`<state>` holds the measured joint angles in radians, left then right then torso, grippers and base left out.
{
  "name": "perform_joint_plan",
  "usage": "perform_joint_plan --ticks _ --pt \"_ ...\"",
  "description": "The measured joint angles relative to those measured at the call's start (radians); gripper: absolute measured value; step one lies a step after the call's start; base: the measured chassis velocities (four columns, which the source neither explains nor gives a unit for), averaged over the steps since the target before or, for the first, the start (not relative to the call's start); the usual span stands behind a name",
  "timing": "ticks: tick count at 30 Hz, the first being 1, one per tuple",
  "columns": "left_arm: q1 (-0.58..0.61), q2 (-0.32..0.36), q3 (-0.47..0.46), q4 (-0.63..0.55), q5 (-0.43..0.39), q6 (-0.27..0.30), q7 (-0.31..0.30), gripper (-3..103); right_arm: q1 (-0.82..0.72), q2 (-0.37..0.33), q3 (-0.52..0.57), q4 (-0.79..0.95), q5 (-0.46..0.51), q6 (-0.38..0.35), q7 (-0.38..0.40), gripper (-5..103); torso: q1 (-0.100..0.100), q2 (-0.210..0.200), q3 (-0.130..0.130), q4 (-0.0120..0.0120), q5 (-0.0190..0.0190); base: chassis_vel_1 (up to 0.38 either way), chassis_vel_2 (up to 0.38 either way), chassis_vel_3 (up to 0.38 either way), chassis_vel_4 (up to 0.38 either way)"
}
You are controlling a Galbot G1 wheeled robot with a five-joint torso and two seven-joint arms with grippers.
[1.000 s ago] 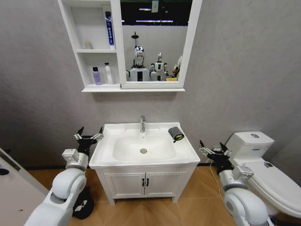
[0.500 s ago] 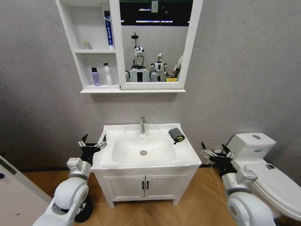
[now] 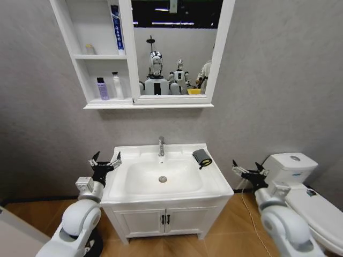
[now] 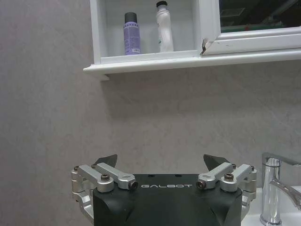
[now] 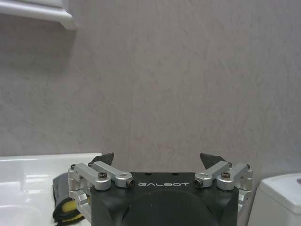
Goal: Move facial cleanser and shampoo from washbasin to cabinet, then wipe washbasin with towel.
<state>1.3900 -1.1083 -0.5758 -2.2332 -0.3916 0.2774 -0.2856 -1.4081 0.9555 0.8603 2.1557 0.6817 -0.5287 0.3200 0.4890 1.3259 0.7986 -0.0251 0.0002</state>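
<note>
The white washbasin (image 3: pixel 220 184) stands in the middle of the head view, with the dark towel (image 3: pixel 201 157) and its yellow patch lying on the back right corner. The cabinet (image 3: pixel 69 32) hangs above on the left. Its lower shelf holds a purple bottle (image 3: pixel 101 89) and a white bottle (image 3: pixel 116 85); I cannot tell which is cleanser or shampoo. My left gripper (image 3: pixel 105 162) hovers open at the basin's left edge. My right gripper (image 3: pixel 250 170) is open just off the basin's right edge. In the right wrist view the towel (image 5: pixel 66 205) lies close beside the open gripper (image 5: pixel 157 160).
A chrome tap (image 3: pixel 161 146) rises at the basin's back. The white toilet (image 3: pixel 300 187) stands close to my right arm. A blue tube (image 3: pixel 114 24) and a small jar (image 3: pixel 89 49) sit on the cabinet's upper shelves. A two-door vanity (image 3: pixel 163 219) is under the basin.
The whole head view has shifted, so the camera moved: cabinet and basin sit a little differently in the picture. Both grippers stay open beside the basin, and the towel has not moved.
</note>
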Motion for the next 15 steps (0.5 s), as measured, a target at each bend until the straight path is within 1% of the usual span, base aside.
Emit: perform_joint_plan --ticks 1,2,5,6,7,8,9,10,11,12,13,15 --pt "0.005 -0.004 -0.002 0.001 0.006 -0.002 0.002 100 0.024 -0.027 0.001 -0.031 0.047 -0.020 0.007 100 0.000 0.000 0.000 -0.0001 0.0001 0.000 0.000 0.000 0.000" --pt "0.005 -0.004 -0.002 0.001 0.006 -0.002 0.002 100 0.024 -0.027 0.001 -0.031 0.047 -0.020 0.007 100 0.000 0.000 0.000 -0.0001 0.0001 0.000 0.000 0.000 0.000" --pt "0.014 -0.012 -0.002 0.005 0.023 -0.006 0.005 100 0.112 -0.114 -0.018 -0.162 0.211 -0.085 -0.005 100 0.000 0.000 0.000 -0.0005 0.0003 0.000 0.000 0.000 0.000" --pt "0.014 -0.012 -0.002 0.005 0.023 -0.006 0.005 100 0.112 -0.114 -0.018 -0.162 0.211 -0.085 -0.005 100 0.000 0.000 0.000 -0.0005 0.0003 0.000 0.000 0.000 0.000" --pt "0.012 -0.012 0.003 0.008 0.026 -0.007 0.005 100 0.138 -0.141 -0.029 -0.200 0.242 -0.095 -0.020 100 0.000 0.000 0.000 -0.0003 0.0005 0.000 0.000 0.000 0.000" --pt "0.002 -0.011 0.014 0.016 0.027 -0.007 0.005 100 0.166 -0.179 -0.040 -0.244 0.265 -0.103 -0.051 100 0.001 0.000 0.000 -0.0001 0.0003 0.000 0.000 0.000 0.000" --pt "-0.008 -0.008 0.023 0.023 0.028 -0.007 0.006 100 0.181 -0.201 -0.047 -0.265 0.269 -0.103 -0.077 100 0.001 0.000 0.000 -0.0004 0.0001 0.000 0.000 0.000 0.000" --pt "-0.008 -0.008 0.023 0.023 0.028 -0.007 0.006 100 0.181 -0.201 -0.047 -0.265 0.269 -0.103 -0.077 100 0.001 0.000 0.000 -0.0004 0.0001 0.000 0.000 0.000 0.000" --pt "-0.015 -0.006 0.029 0.030 0.030 -0.007 0.008 100 0.207 -0.231 -0.061 -0.294 0.265 -0.103 -0.119 100 0.001 0.000 0.000 -0.0008 0.0000 0.000 0.000 0.000 0.000" --pt "-0.017 -0.005 0.033 0.035 0.031 -0.007 0.010 100 0.229 -0.252 -0.073 -0.314 0.255 -0.095 -0.158 100 0.001 0.000 0.000 -0.0007 -0.0001 0.000 0.000 0.000 0.000" --pt "-0.017 -0.005 0.033 0.035 0.031 -0.007 0.010 100 0.229 -0.252 -0.073 -0.314 0.255 -0.095 -0.158 100 0.001 0.000 0.000 -0.0007 -0.0001 0.000 0.000 0.000 0.000" --pt "-0.018 -0.002 0.034 0.044 0.033 -0.007 0.018 100 0.265 -0.286 -0.099 -0.344 0.220 -0.080 -0.236 100 0.001 0.000 0.000 -0.0005 -0.0001 0.000 0.000 0.000 0.000"
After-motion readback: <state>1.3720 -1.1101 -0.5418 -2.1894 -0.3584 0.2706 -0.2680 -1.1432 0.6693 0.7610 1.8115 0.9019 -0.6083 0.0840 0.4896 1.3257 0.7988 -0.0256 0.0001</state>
